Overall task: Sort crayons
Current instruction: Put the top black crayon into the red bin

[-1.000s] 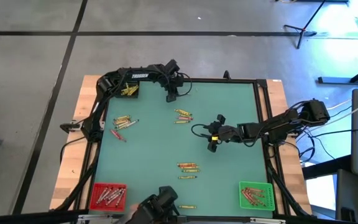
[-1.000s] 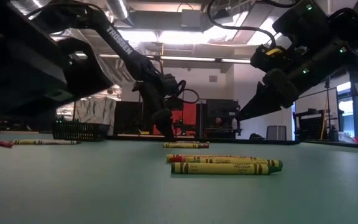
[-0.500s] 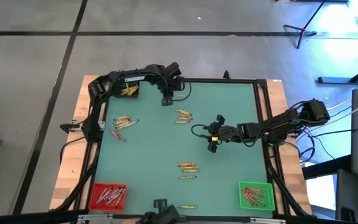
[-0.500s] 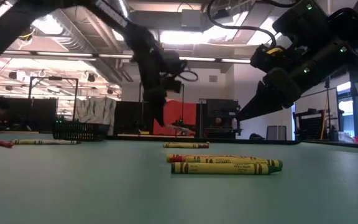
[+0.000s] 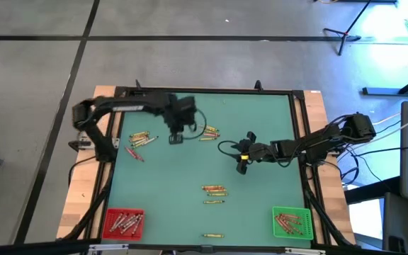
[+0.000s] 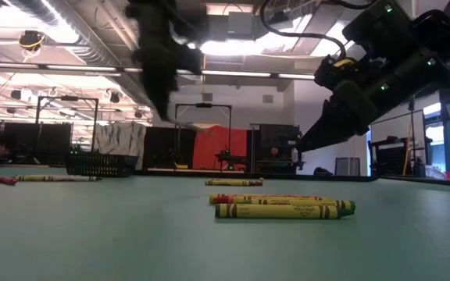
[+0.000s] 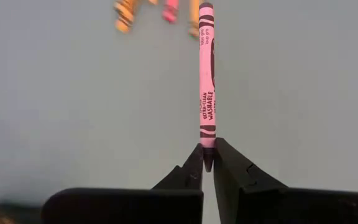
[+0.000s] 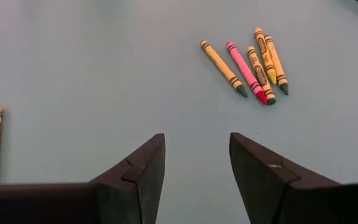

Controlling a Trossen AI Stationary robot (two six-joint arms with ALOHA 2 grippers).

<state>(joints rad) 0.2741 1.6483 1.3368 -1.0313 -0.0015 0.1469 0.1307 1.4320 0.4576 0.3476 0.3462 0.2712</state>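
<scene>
My left gripper is over the table's far left part, shut on a pink crayon, between the crayon group at the left and the group at the far middle. In the low view it is raised high. My right gripper is open and empty above the table's middle right; its fingers stand apart over bare mat. More crayons lie flat at the near middle and by the near edge. My left gripper pinches the pink crayon by one end between its two fingertips. The crayon runs straight on from the fingers, in line with them. It is lifted clear of the mat.
A red bin with crayons stands at the near left corner, a green bin with crayons at the near right corner. The left arm stretches along the far left edge. Bare green mat lies in the middle.
My left gripper has risen from the mat near the far edge and swung toward the table's left and near side. My right gripper has kept still.
</scene>
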